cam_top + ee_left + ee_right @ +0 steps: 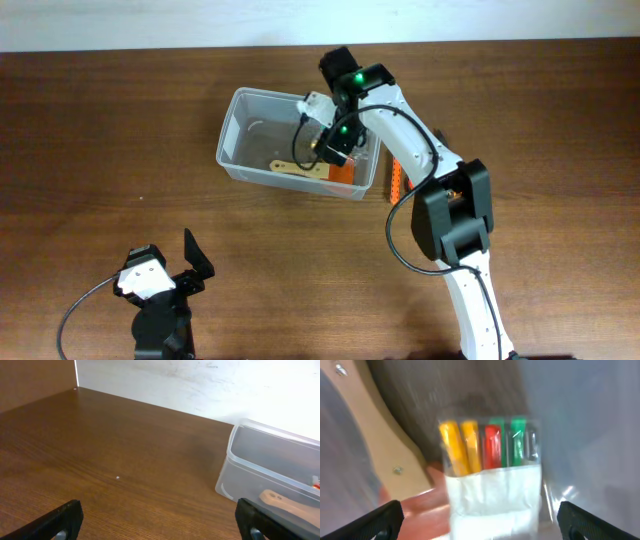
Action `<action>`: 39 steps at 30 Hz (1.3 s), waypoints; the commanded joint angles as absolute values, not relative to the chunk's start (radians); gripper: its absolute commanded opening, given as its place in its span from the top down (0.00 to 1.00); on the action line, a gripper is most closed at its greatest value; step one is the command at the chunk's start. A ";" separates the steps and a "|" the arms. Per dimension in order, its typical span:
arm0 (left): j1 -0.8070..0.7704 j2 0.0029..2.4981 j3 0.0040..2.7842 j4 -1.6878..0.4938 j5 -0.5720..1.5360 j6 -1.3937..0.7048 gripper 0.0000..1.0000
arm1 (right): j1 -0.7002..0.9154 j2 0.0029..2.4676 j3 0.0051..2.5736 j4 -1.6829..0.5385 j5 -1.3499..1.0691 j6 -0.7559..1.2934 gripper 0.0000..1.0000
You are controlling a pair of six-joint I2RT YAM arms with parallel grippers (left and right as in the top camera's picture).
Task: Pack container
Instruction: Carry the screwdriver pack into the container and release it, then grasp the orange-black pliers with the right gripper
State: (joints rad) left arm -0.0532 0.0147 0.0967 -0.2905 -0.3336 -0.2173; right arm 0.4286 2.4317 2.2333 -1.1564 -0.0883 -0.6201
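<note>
The clear plastic container (240, 130) stands at the middle back of the table; it also shows in the left wrist view (250, 465). Inside it lie a wooden-handled tool (295, 167) and an orange item (340, 175). My right gripper (325, 150) is down in the container's right end and is open. In the right wrist view, a small clear box of coloured bits (490, 455) lies blurred between the spread fingers (480, 522), touching neither, beside the wooden handle (380, 445). My left gripper (195, 262) is open and empty over the front left of the table (160, 520).
An orange tool (397, 178) lies on the table just outside the container's right end, under the right arm. The table's back edge meets a white wall (200, 385). Bare wood lies between the left gripper and the container.
</note>
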 commanded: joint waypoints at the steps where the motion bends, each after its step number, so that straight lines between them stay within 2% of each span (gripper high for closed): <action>1: -0.057 0.010 0.093 -0.292 -0.337 -0.208 0.01 | 0.445 2.283 2.409 -1.209 -0.113 -0.479 0.01; 3: -0.057 0.010 0.093 -0.292 -0.337 -0.208 0.01 | 0.445 2.249 2.476 -1.245 -0.123 -0.361 0.01; 5: -0.057 0.010 0.093 -0.292 -0.337 -0.208 0.01 | 0.436 2.220 2.524 -1.282 -0.096 -0.346 0.01; 9: -0.057 0.010 0.093 -0.292 -0.337 -0.208 0.01 | 0.382 2.177 2.564 -1.316 0.071 -0.255 0.01; 12: -0.057 0.010 0.093 -0.292 -0.337 -0.208 0.01 | 0.274 2.178 2.555 -1.314 0.115 -0.039 0.01; 15: -0.057 0.010 0.093 -0.292 -0.337 -0.208 0.01 | 0.165 2.202 2.504 -1.333 0.109 0.093 0.01; 23: -0.057 0.010 0.093 -0.292 -0.337 -0.208 0.01 | 0.003 2.234 2.144 -1.304 0.065 0.098 0.01; 28: -0.057 0.010 0.093 -0.292 -0.337 -0.208 0.01 | -0.064 2.234 1.925 -1.217 0.065 0.082 0.06; 31: -0.057 0.010 0.093 -0.292 -0.337 -0.208 0.01 | -0.104 2.234 1.858 -1.203 0.062 0.058 0.10; 36: -0.057 0.010 0.093 -0.292 -0.337 -0.208 0.01 | -0.158 2.234 1.829 -1.223 -0.004 -0.102 0.12; 39: -0.057 0.010 0.093 -0.292 -0.337 -0.208 0.01 | -0.179 2.234 1.825 -1.242 -0.080 -0.154 0.21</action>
